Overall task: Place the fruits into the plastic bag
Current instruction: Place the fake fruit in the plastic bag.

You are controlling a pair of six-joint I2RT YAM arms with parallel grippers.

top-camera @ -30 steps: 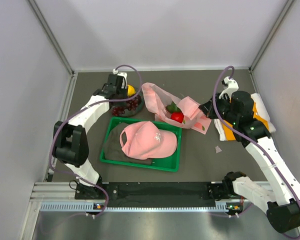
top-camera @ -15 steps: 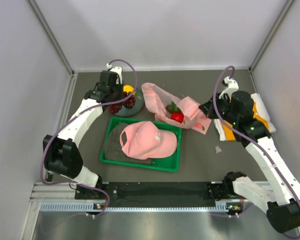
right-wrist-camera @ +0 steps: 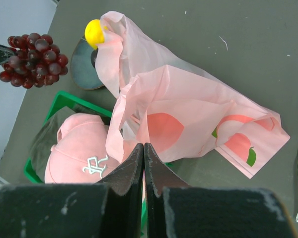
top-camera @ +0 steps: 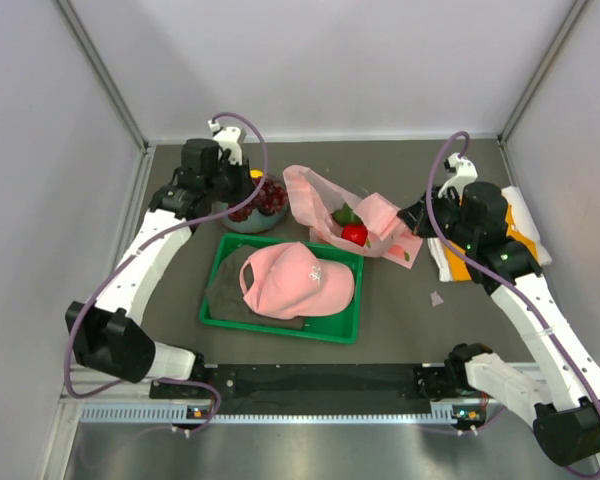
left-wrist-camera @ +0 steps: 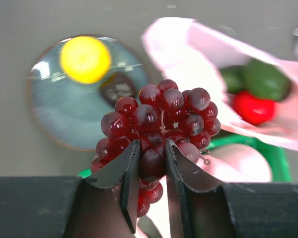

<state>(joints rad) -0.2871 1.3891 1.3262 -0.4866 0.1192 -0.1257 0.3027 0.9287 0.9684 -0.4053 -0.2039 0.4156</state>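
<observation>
the left fingers (left-wrist-camera: 130, 171) are clamping narrowly on the grapes (left-wrist-camera: 159, 126), hanging above the plate (left-wrist-camera: 54, 114) at upper left of the overhead frame; the right fingers (right-wrist-camera: 134, 163), fully closed, are seemingly pinching the bag (right-wrist-camera: 188, 114) at centre right, holding it up. next move: carrying the grapes rightwards over the bag's mouth, then releasing

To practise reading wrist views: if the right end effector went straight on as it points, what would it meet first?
The plastic bag: its film bunches at the right end effector's shut tips; depth beyond is unclear.

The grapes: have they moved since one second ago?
Yes. In the left gripper, the grapes sit farther from the green tray than before.
</observation>
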